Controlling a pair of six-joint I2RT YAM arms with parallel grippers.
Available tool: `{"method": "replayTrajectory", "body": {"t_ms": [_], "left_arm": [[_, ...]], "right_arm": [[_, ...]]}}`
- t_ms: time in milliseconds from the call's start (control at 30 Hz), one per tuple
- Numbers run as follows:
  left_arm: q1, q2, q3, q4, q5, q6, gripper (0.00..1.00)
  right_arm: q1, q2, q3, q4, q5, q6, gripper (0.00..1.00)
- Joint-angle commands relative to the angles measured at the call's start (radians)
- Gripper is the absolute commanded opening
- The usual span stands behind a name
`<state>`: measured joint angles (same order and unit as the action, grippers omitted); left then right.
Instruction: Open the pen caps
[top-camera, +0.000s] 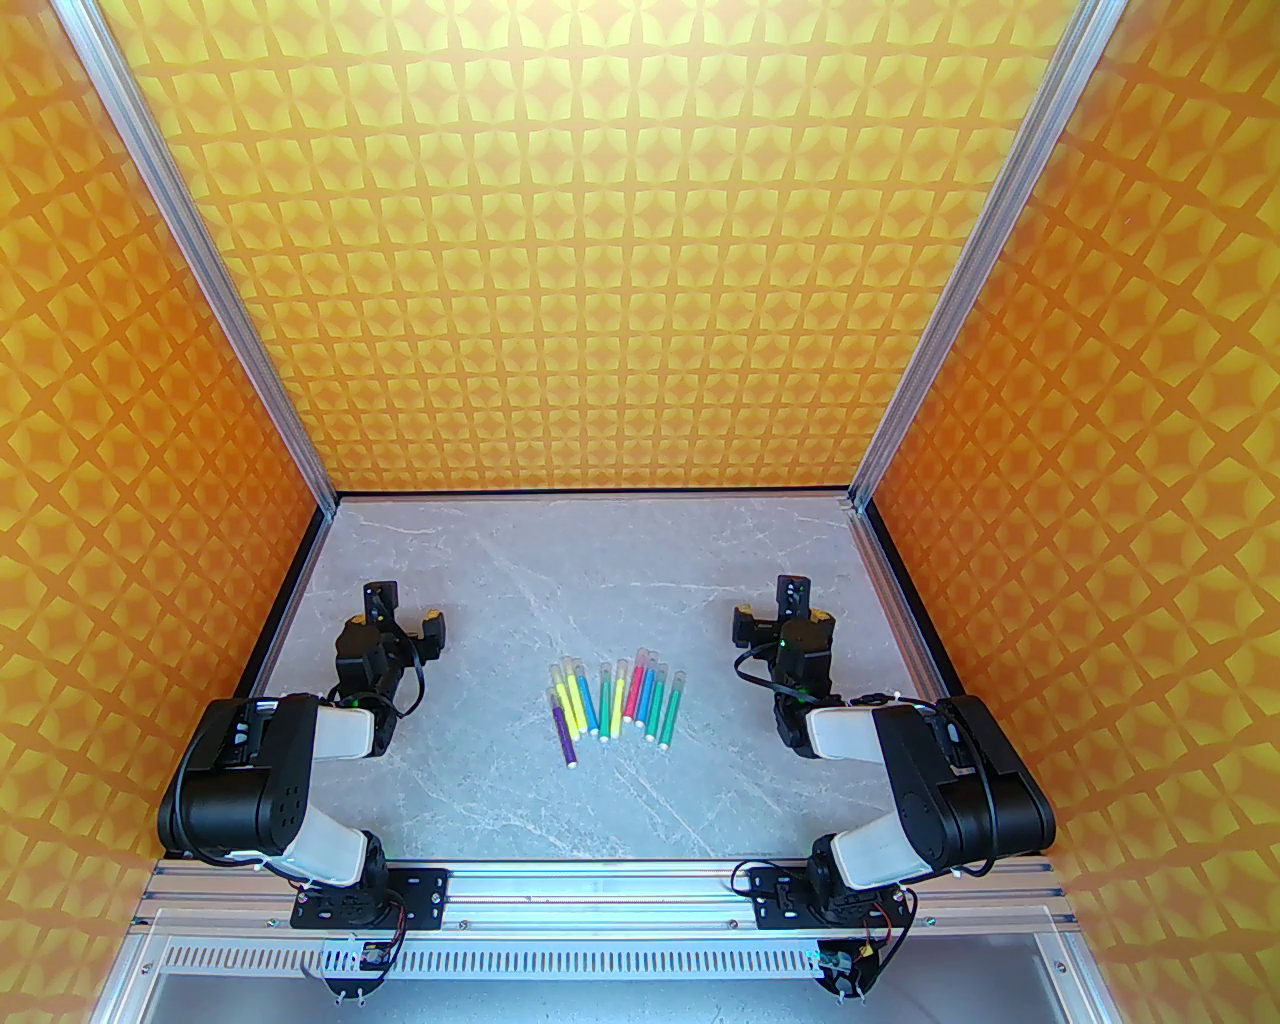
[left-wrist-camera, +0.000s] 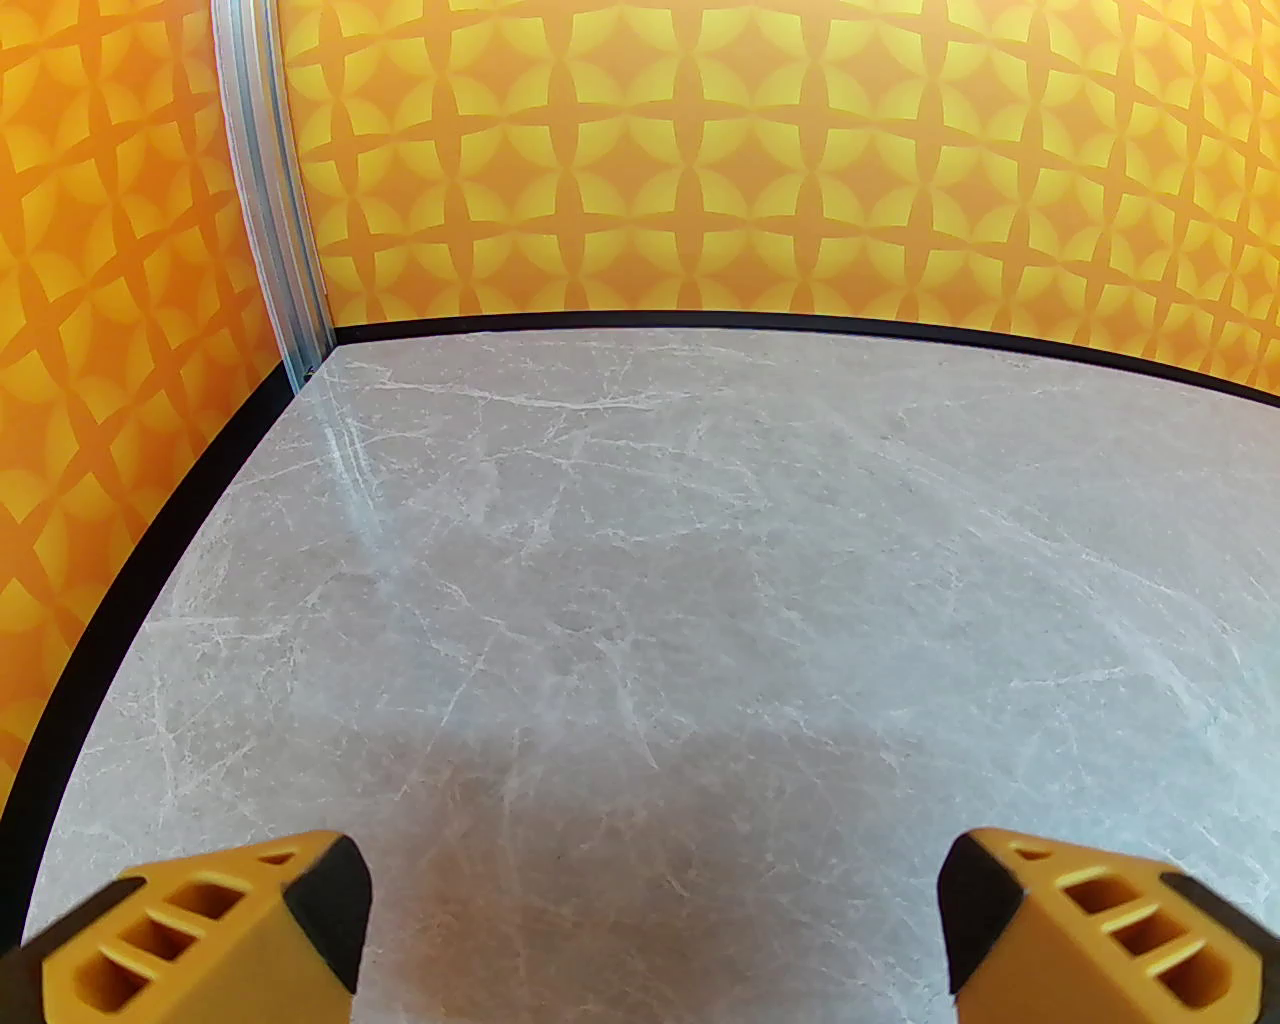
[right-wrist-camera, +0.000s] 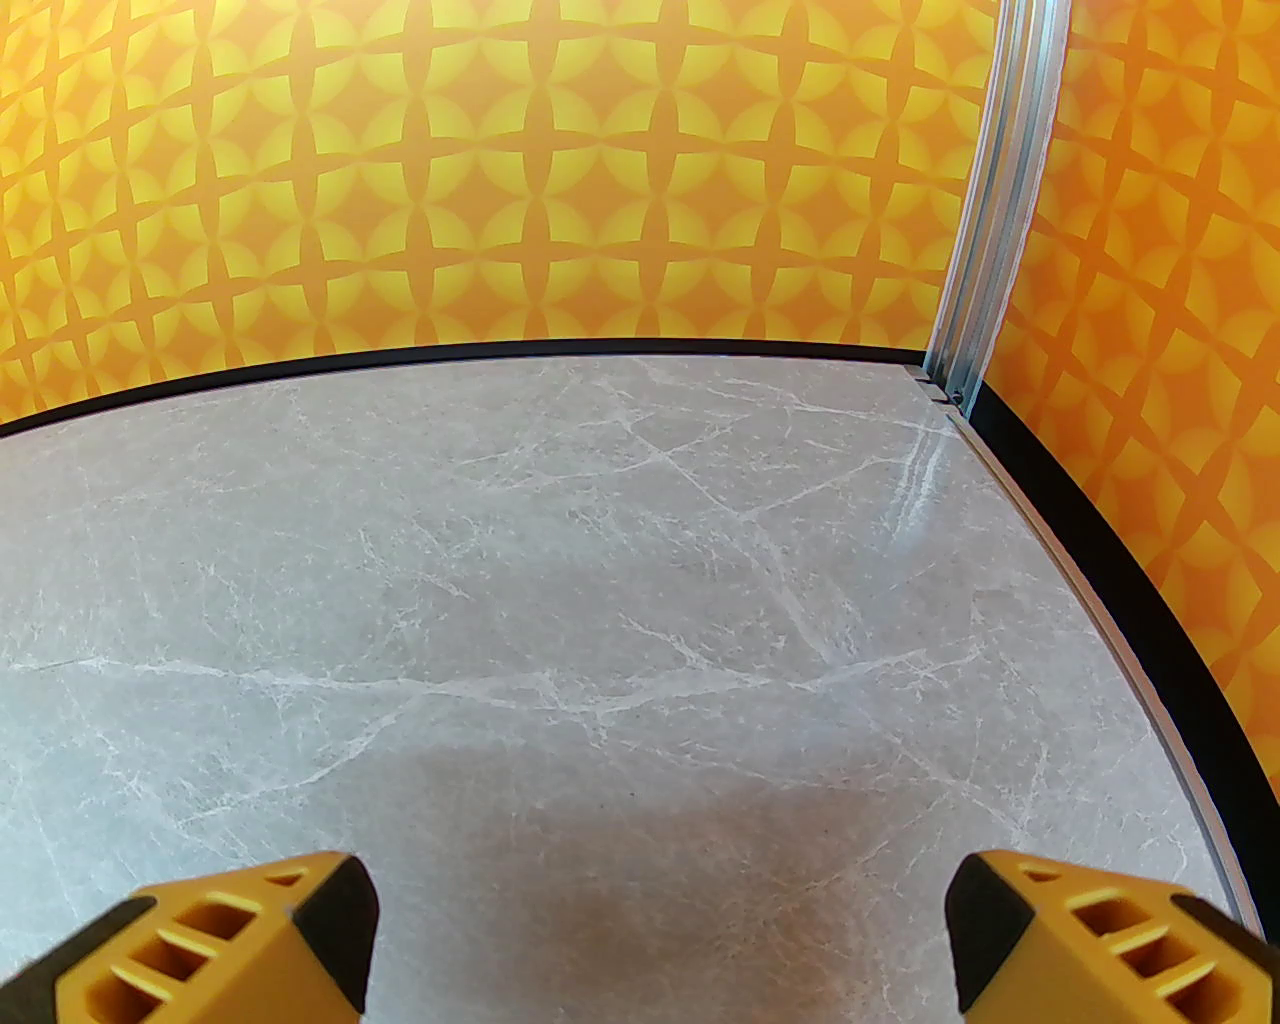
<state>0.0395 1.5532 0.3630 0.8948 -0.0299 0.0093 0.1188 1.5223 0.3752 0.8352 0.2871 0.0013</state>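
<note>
Yellow fingers (left-wrist-camera: 220, 940) with black inner pads sit in the bottom corners of my left wrist view, far apart, with bare grey marbled table (left-wrist-camera: 640, 600) between them. So my left pincer (left-wrist-camera: 655, 930) stands wide and holds nothing. My right pincer (right-wrist-camera: 660, 930) looks the same from its own wrist: spread wide, empty, facing the table's far right corner and the orange-and-yellow patterned walls (right-wrist-camera: 500, 180). From above, both of my pincers hover low over the table, one out to each side, well apart from the pens (top-camera: 617, 705). These lie in a loose row at the middle of the table between my two arms, roughly side by side, purple, yellow, blue, green and pink-red. The pen caps (top-camera: 640, 662), pale and see-through, are on the pens' far ends, with the white plugs pointing back toward my bases.
</note>
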Motion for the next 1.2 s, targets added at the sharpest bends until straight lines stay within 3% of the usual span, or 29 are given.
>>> {"method": "replayTrajectory", "body": {"t_ms": [0,967,1167], "left_arm": [[0.008,-0.003,0.021,-0.010,0.016,0.015,0.99],[0.008,-0.002,0.020,-0.009,0.016,0.015,0.99],[0.007,-0.027,0.033,-0.052,0.015,0.016,0.99]], "right_arm": [[-0.004,-0.003,0.004,0.030,-0.009,-0.010,0.98],[-0.004,-0.004,0.005,0.029,0.010,-0.008,0.98],[-0.004,-0.032,0.031,-0.040,0.010,-0.004,0.99]]}}
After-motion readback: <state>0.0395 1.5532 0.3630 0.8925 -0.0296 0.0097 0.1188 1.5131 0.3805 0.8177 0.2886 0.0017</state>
